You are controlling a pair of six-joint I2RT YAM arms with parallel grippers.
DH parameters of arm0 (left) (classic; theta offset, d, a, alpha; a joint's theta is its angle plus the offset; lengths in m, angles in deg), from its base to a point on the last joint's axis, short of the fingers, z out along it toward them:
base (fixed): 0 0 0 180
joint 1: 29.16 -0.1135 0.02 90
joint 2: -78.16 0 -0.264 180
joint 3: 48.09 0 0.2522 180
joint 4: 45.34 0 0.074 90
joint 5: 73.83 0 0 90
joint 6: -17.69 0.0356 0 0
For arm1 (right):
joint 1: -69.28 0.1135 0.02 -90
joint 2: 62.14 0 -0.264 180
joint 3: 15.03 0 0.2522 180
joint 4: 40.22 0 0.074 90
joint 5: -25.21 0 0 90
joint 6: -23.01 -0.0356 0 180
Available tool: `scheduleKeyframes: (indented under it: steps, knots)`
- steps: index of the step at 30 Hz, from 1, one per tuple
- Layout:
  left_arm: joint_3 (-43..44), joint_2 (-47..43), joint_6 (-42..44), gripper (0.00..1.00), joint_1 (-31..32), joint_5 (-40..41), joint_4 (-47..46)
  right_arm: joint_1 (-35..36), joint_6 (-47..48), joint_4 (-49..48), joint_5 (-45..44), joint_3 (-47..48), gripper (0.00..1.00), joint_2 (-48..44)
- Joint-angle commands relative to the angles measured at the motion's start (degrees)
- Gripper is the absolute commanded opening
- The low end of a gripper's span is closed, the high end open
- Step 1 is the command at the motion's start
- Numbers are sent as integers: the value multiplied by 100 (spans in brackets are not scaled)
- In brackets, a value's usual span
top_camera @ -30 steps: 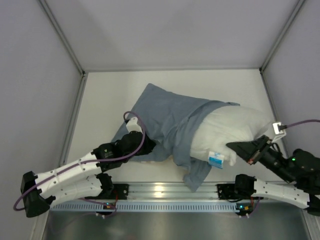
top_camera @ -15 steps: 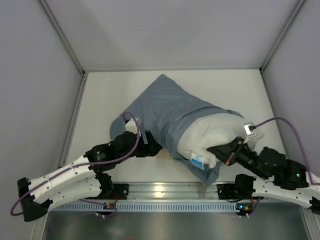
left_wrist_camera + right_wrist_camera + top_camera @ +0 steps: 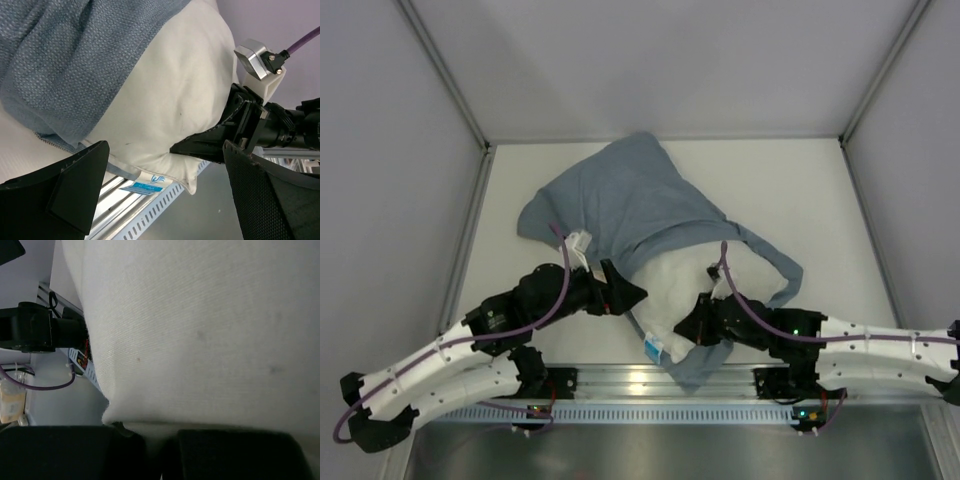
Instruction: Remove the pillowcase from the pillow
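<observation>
The pillowcase (image 3: 620, 200) lies on the table (image 3: 820, 190) at centre-left, grey-blue side up. It is spread toward the far-left corner and covers only the far part of the pillow (image 3: 670, 285). One edge of the cloth runs as a loop to the right, and one flap hangs at the near side over the rail (image 3: 620, 378), under the right arm. The white pillow is exposed at near centre, btw. the two arms, w/ its small blue label (image 3: 653, 350) at the near end, just beside the rail. The left gripper (image 3: 632, 294) is at the left side of the exposed pillow. Its jaws are fully spread and hold nothing; in the left wrist view both fingers (image 3: 82, 175) are wide apart, w/ pillow and pillowcase edge seen between them. The right gripper (image 3: 688, 327) is at the near-right edge of the pillow, w/ jaws closed and pinching the white fabric. The right wrist view is filled by pillow cloth going down into the black fingers (image 3: 225, 452).
</observation>
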Motion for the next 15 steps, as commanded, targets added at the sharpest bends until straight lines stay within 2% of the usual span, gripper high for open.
scheduleKeyframes:
  steps: [1,3,4,7,9,11,15]
  knots:
    - [374,294,223,99,-12,280,-185,75,37,-1024,452,113,0,257]
    - [977,906,513,99,-4,579,-54,242,-121,-1016,400,-55,0,197]
    - [1242,1171,950,99,-4,615,-9,295,-200,-990,356,-238,0,118]
    - [2219,2367,1969,99,-12,422,70,488,-412,-753,128,-564,0,-373]
    - [2579,2998,2306,99,-12,692,149,620,-526,-542,-4,-679,0,-857]
    - [3002,3308,2737,99,-4,799,237,708,-596,-77,-83,-793,0,-1408]
    - [3704,4177,3379,99,-4,493,246,832,-658,907,-84,-873,0,-2246]
